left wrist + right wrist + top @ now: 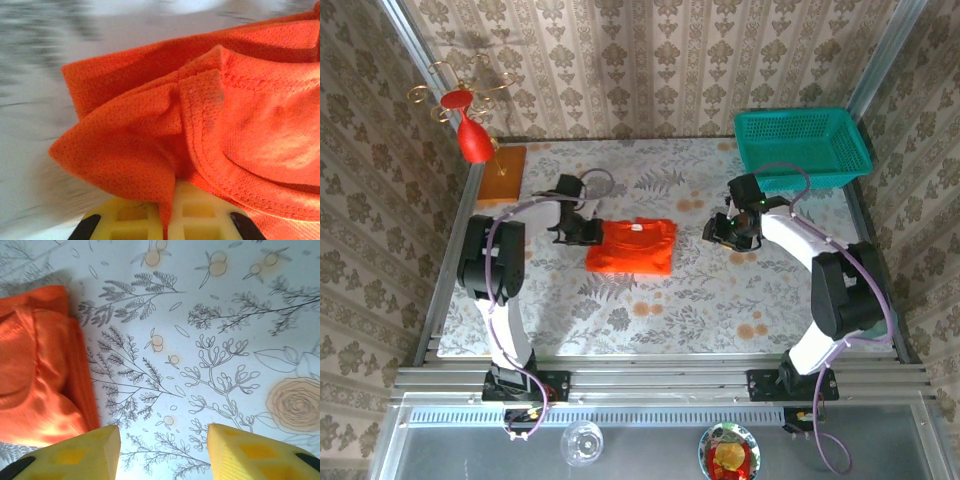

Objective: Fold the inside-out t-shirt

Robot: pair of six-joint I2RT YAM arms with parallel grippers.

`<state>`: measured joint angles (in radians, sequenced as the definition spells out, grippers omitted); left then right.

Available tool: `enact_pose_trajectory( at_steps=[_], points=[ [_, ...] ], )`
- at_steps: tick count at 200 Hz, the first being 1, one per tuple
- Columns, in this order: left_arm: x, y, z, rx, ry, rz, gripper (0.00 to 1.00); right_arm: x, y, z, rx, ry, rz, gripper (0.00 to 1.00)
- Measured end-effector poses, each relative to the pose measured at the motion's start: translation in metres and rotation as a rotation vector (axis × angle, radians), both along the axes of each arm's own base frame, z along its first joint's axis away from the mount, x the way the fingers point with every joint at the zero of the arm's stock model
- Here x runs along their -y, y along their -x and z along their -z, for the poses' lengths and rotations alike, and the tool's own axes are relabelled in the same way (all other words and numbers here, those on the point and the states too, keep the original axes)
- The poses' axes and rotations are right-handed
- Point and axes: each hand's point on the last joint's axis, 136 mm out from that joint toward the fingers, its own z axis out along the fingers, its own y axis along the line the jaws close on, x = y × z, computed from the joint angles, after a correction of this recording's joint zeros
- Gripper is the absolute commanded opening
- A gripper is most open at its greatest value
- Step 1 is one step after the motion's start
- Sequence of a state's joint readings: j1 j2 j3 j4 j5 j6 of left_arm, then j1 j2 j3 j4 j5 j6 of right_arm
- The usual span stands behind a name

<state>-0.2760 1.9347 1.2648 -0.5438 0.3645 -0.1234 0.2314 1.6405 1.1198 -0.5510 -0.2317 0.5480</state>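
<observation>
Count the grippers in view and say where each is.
2. The left gripper is shut on the t-shirt at its left edge; the right gripper stands open over bare tablecloth right of it.

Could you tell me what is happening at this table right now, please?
The left robot arm is moving an orange-red t-shirt, which lies as a compact folded rectangle in the middle of the floral table. The left gripper is shut on the cloth at the shirt's left edge, with a fold of fabric pinched in its jaws. The right gripper is open and holds nothing, hovering over bare tablecloth just right of the shirt.
</observation>
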Motion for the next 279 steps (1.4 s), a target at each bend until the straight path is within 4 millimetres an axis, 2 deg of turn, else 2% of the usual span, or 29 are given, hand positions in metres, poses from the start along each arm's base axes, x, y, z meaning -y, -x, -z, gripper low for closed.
enact_pose_trajectory(
  at_steps=[23, 56, 79, 123, 160, 199, 234, 249, 279],
  points=[
    [-0.043, -0.013, -0.001, 0.004, -0.054, -0.054, 0.00, 0.009, 0.002, -0.010, 0.019, 0.002, 0.010, 0.50],
    [-0.082, -0.042, -0.001, 0.015, -0.098, -0.108, 0.00, 0.023, 0.004, -0.010, 0.013, 0.010, 0.029, 0.50],
    [-0.097, -0.077, -0.004, 0.047, -0.129, -0.112, 0.00, 0.033, 0.009, -0.007, 0.000, 0.013, 0.039, 0.50],
    [-0.114, -0.137, -0.007, 0.114, -0.188, -0.109, 0.00, 0.048, 0.013, -0.006, -0.010, 0.013, 0.064, 0.50],
    [-0.142, -0.173, -0.009, 0.160, -0.278, -0.136, 0.00, 0.057, 0.013, -0.006, -0.010, 0.010, 0.081, 0.50],
    [-0.174, -0.180, -0.013, 0.184, -0.428, -0.144, 0.00, 0.062, 0.018, -0.013, -0.010, 0.008, 0.090, 0.50],
    [-0.193, -0.184, -0.016, 0.205, -0.546, -0.131, 0.01, 0.065, 0.022, -0.020, -0.003, 0.009, 0.095, 0.50],
    [-0.199, -0.187, -0.016, 0.210, -0.585, -0.124, 0.07, 0.065, 0.023, -0.022, -0.001, 0.009, 0.095, 0.49],
    [-0.204, -0.189, -0.014, 0.210, -0.620, -0.108, 0.29, 0.065, 0.026, -0.021, -0.014, 0.010, 0.095, 0.49]
  ],
)
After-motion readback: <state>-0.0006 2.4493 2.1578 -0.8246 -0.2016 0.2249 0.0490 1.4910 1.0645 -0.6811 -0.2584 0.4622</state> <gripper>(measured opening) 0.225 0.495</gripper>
